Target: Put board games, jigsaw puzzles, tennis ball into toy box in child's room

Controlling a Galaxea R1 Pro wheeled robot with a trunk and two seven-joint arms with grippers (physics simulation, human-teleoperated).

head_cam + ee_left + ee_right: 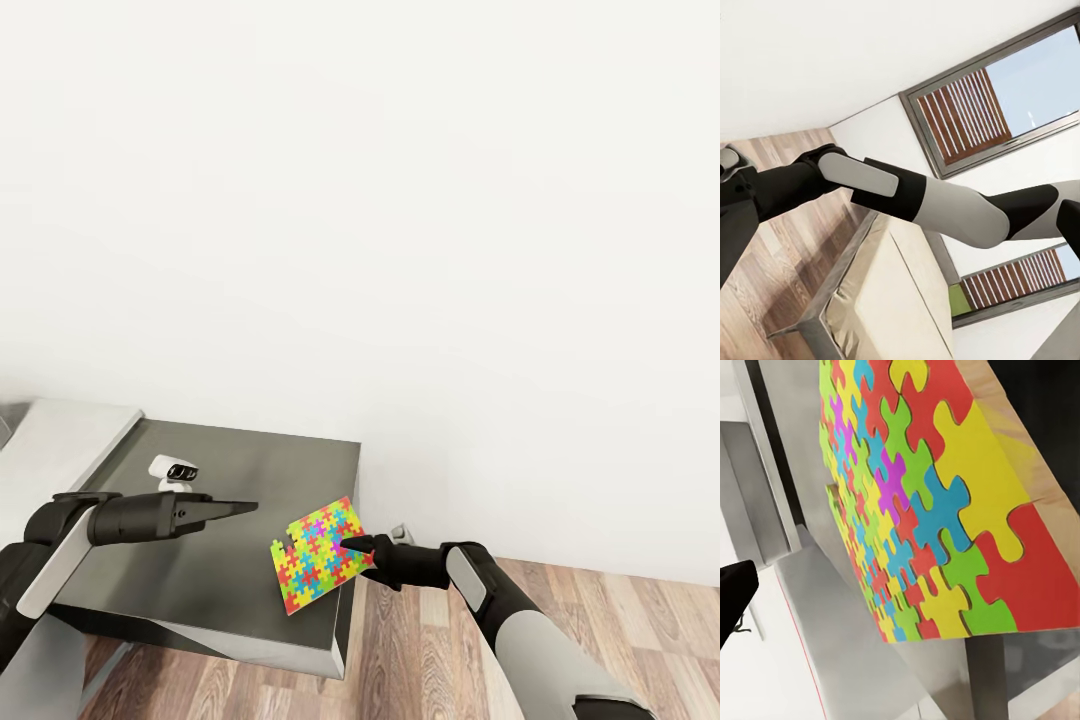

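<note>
Red, yellow, blue and green pieces make up the jigsaw puzzle (pixel 318 553), which is gripped at its edge by the jaws of the right gripper (pixel 352 545) and held tilted over the desk (pixel 215 470) corner. The right wrist view adds the board's wooden edge close up. The left gripper (pixel 246 508) is seen open and empty, well apart from the puzzle. The bed (pixel 896 300) is shown in the left wrist view.

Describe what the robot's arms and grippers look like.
Both arms are black with light grey shell panels on the forearms. The left gripper and right gripper are black, with slim fingers tapering to points. No cables or markings show.
</note>
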